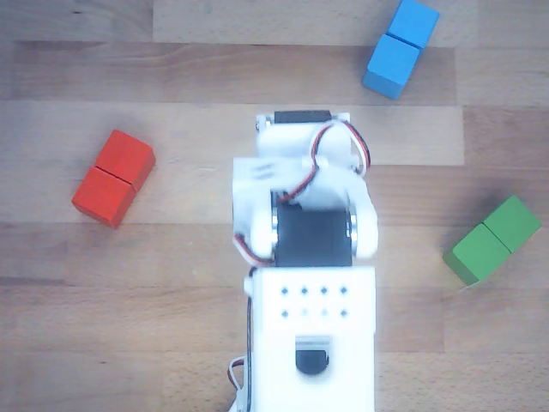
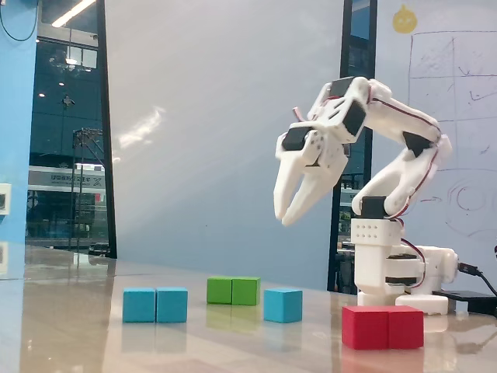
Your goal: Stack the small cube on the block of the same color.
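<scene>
Red block [image 2: 383,326], nearest, on the table [image 2: 70,326]. Block [image 2: 155,305], blue, two cubes long, left. Small cube [image 2: 282,305], blue, mid-table in the fixed view: probably light, rigid, smooth; grasp across opposite side faces. Green block [image 2: 233,290] behind. Gripper [image 2: 292,210] aloft, slightly parted, empty. No legible labels; whiteboard scrawl unreadable.

The work surface is a wooden desk [image 1: 129,343] of pale planks with visible grain in the other view; in the fixed view its top [image 2: 70,311] appears glossy and reflective. Beyond the far edge of the desk, the fixed view shows a plain white wall panel [image 2: 225,116] with a soft glare patch, flanked by dark-framed glass [image 2: 70,140] with ceiling-light reflections. Behind the desk's right end stands a whiteboard [image 2: 458,101] bearing faint drawn lines.
</scene>
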